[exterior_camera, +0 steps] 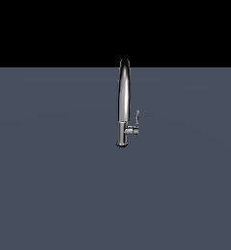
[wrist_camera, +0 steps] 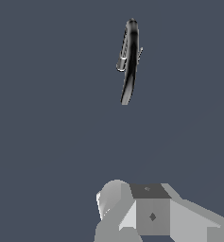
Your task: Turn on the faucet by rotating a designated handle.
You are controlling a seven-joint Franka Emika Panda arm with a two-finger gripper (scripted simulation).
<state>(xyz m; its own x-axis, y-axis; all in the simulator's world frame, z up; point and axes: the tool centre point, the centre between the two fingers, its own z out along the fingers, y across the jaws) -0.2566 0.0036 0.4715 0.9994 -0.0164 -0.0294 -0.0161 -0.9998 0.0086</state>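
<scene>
Nearest, only part of the claw [wrist_camera: 132, 212] shows in the wrist view, so I cannot tell whether it is apart or together. Well beyond it, the faucet [exterior_camera: 123, 102] stands upright on the grey surface [exterior_camera: 48, 195], its handle [exterior_camera: 136, 119] on the exterior view's right. I would approach from that side and push the thin lever, steering clear of the spout.

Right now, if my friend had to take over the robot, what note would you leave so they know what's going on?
Tool: only part of it shows in the wrist view, with nothing in it; open or shut cannot be told. The arm is not in the exterior view.
Faucet: stands upright on the grey floor, far from the tool.
Handle: a small lever pointing up from a short stub, on the exterior view's right of the faucet's base. Nothing touches it.
Done: nothing that shows.
Left: bring the tool to the handle, take hold or push against it, and rotate it to turn the faucet on.
</scene>
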